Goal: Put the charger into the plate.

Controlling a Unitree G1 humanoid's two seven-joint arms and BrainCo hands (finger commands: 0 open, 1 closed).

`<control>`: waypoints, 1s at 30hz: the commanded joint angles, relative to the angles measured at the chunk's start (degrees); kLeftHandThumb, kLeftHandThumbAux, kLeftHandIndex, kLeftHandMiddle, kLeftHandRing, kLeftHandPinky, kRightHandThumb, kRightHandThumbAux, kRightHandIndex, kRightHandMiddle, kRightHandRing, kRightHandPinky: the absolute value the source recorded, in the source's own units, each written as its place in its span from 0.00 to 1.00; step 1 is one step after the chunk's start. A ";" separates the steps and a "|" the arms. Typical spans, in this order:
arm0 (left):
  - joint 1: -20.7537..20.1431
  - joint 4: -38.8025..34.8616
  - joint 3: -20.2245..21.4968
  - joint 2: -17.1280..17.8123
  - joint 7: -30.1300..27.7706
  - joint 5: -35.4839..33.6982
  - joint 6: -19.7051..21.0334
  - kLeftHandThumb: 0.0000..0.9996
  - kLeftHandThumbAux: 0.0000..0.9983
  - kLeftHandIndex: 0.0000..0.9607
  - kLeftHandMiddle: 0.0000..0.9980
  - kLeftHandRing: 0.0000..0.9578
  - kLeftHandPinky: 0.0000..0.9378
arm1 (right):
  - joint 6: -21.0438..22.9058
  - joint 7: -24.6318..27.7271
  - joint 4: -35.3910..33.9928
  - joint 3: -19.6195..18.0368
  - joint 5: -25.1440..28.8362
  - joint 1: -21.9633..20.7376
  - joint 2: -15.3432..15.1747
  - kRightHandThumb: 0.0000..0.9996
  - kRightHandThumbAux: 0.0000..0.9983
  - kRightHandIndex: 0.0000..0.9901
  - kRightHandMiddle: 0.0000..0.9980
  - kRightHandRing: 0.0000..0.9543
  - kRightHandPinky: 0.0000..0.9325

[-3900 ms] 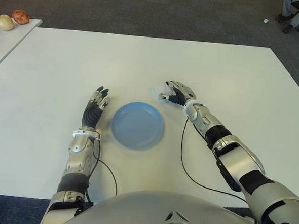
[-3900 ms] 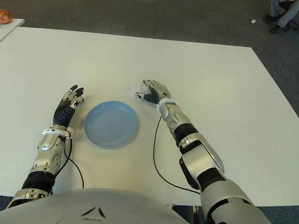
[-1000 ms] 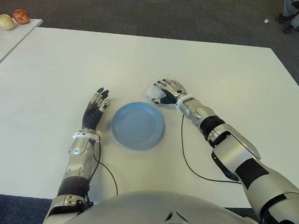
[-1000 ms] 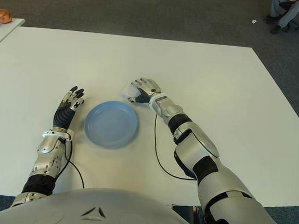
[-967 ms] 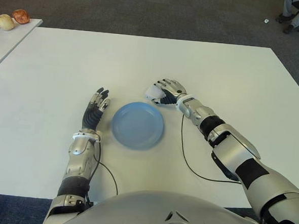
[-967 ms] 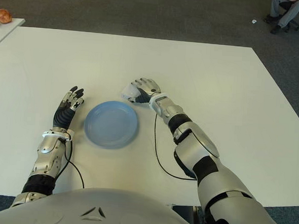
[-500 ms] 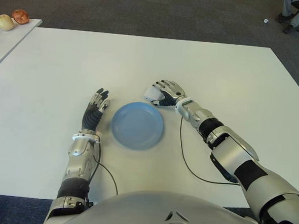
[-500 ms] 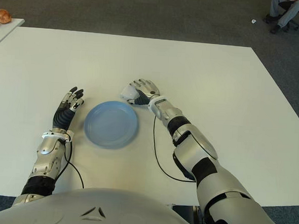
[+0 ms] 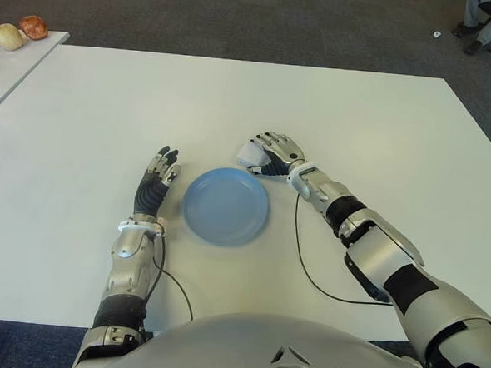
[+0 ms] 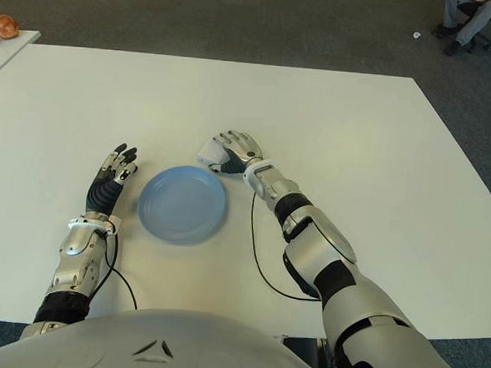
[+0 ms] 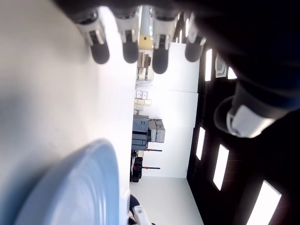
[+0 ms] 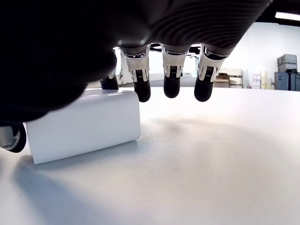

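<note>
White table (image 9: 375,108) carries every item. Left hand (image 9: 154,181) shows just left of the blue plate (image 9: 226,205), fingers extended and holding nothing; idle. Plate is empty. White charger (image 12: 84,124) sits on the table just beyond the plate's far right rim, not yet in it. Right hand (image 9: 270,153) is over the charger, thumb at one end and one fingertip touching its top edge, the other fingers (image 12: 171,86) hanging clear of it: a loose, partial hold at best, and the block appears to rest on the table. Risk: the smooth block could slip or pivot out when lifted, since few contacts bear on it, or catch the raised rim if dragged across
</note>
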 commanded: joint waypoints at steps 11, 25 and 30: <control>2.83 2.87 -0.19 0.04 -0.42 0.02 4.22 0.00 0.53 0.00 0.13 0.08 0.00 | -2.27 -3.12 1.16 -1.76 1.17 2.63 0.69 0.23 0.31 0.05 0.07 0.08 0.16; 2.55 3.88 0.02 0.45 -0.81 -0.13 3.65 0.00 0.53 0.00 0.13 0.08 0.00 | -4.09 -5.52 1.99 -3.16 2.19 2.98 1.23 0.37 0.29 0.32 0.48 0.53 0.62; 2.42 4.30 0.12 0.40 -0.67 -0.22 3.43 0.00 0.54 0.01 0.13 0.08 0.00 | -4.13 -3.80 2.27 -4.51 3.94 3.17 1.53 0.45 0.41 0.37 0.65 0.68 0.75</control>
